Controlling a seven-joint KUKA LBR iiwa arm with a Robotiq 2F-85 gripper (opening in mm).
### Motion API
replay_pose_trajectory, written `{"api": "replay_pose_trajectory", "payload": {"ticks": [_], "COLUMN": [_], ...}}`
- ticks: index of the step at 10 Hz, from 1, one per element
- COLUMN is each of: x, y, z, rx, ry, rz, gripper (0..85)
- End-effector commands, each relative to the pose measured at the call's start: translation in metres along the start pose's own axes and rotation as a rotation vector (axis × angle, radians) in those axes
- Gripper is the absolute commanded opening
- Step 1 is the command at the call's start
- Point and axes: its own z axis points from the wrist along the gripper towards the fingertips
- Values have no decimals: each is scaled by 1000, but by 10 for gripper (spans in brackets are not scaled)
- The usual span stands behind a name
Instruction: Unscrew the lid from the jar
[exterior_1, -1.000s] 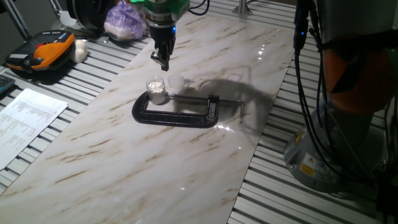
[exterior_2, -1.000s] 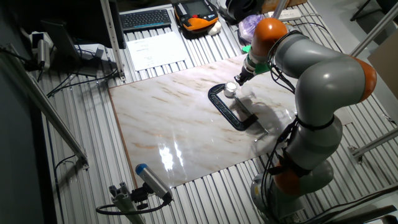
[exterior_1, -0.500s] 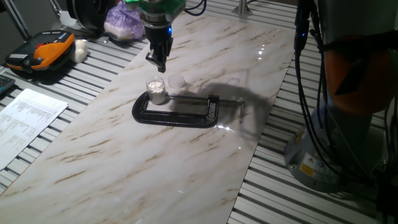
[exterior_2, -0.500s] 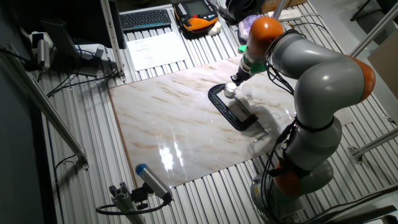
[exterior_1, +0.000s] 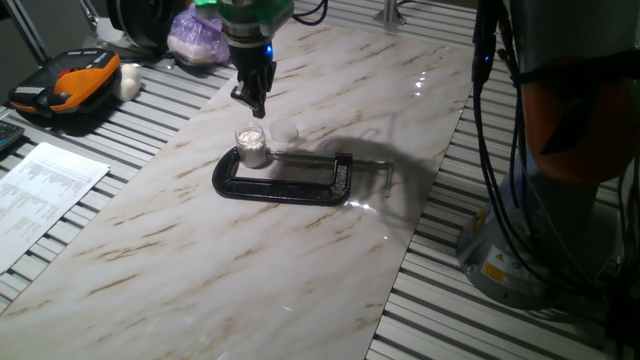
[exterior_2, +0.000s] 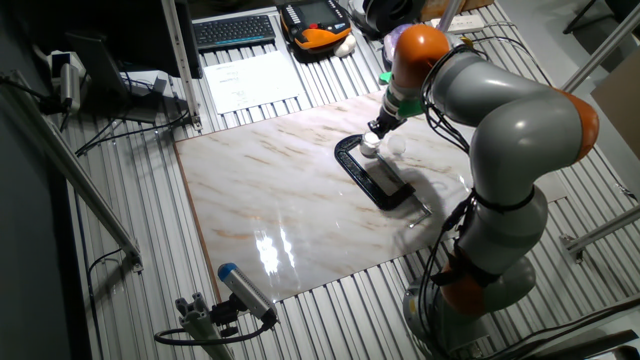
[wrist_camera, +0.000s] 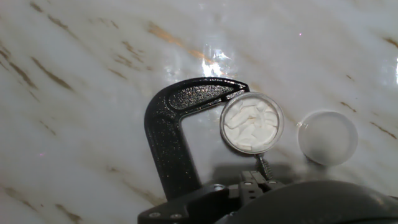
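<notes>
The clear jar (exterior_1: 251, 146) stands upright inside the black C-clamp (exterior_1: 282, 188), with no lid on it. The hand view looks straight down into the jar (wrist_camera: 252, 122) and its white contents. The translucent lid (exterior_1: 285, 130) lies flat on the marble just beside the jar, and it also shows in the hand view (wrist_camera: 327, 137). My gripper (exterior_1: 253, 105) hangs a little above and behind the jar, holds nothing, and its fingers are shut. In the other fixed view the gripper (exterior_2: 375, 130) is just above the jar (exterior_2: 369, 146).
The clamp's screw handle (exterior_1: 388, 176) sticks out to the right. A purple bag (exterior_1: 200, 35) and an orange-black device (exterior_1: 65, 85) lie beyond the slab's far left edge. A paper sheet (exterior_1: 45, 190) lies at the left. The robot base (exterior_1: 520, 250) stands at the right.
My gripper has moved a little to the left and away from the lid, to above the jar. The jar, lid and clamp have not moved.
</notes>
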Motion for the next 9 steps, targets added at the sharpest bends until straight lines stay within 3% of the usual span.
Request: {"api": "replay_pose_trajectory", "payload": {"ticks": [1, 3, 4, 9], "x": [0, 1, 3, 6], "y": [0, 0, 1, 0], "z": [0, -1, -2, -4], "rx": [-5, 4, -6, -5], "ry": [9, 41, 53, 55], "rz": [-1, -11, -12, -29], "gripper": [0, 0, 0, 0]}}
